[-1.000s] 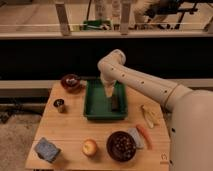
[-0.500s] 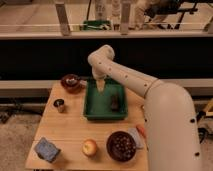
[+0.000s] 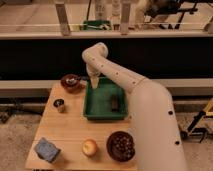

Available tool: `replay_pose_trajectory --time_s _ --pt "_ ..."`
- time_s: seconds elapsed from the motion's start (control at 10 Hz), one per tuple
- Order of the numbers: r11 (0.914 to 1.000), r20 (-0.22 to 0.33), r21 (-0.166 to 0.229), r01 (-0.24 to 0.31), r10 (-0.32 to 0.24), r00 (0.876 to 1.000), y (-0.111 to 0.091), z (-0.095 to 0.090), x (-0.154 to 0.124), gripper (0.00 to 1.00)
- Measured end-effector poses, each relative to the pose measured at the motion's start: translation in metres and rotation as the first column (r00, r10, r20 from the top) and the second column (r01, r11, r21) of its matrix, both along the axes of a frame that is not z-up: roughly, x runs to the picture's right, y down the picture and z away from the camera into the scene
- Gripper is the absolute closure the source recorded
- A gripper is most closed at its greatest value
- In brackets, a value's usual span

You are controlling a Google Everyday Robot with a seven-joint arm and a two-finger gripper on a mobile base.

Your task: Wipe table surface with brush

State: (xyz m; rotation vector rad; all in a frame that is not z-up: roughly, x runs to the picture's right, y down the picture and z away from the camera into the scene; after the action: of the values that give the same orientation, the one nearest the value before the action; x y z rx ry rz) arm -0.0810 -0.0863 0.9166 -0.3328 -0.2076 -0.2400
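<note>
The pale-wood table surface (image 3: 70, 127) lies below me. My arm reaches in from the lower right and covers the table's right side. My gripper (image 3: 93, 83) points down over the far left corner of the green tray (image 3: 100, 111), close to a dark red bowl (image 3: 71, 83). I see no brush; it may be hidden behind my arm.
A dark rectangular block (image 3: 114, 103) lies in the tray. A small metal cup (image 3: 59, 105) stands at the left. A blue-grey sponge (image 3: 47, 149), an apple (image 3: 90, 147) and a dark bowl of round things (image 3: 120, 145) sit along the front edge.
My gripper has moved left and back, from over the tray's middle to its far left corner. My arm now hides the items on the table's right side.
</note>
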Motion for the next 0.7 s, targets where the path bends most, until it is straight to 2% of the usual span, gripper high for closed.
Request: replay_pose_trajectory --time_s 0.3,0.7 --pt "0.9993 0.019 -0.014 -0.034 0.034 0.999 0.005 0.017 -0.006 0.2" --pt "0.9985 0.033 -0.023 -0.049 0.05 0.998 0.007 0.022 -0.013 0.2"
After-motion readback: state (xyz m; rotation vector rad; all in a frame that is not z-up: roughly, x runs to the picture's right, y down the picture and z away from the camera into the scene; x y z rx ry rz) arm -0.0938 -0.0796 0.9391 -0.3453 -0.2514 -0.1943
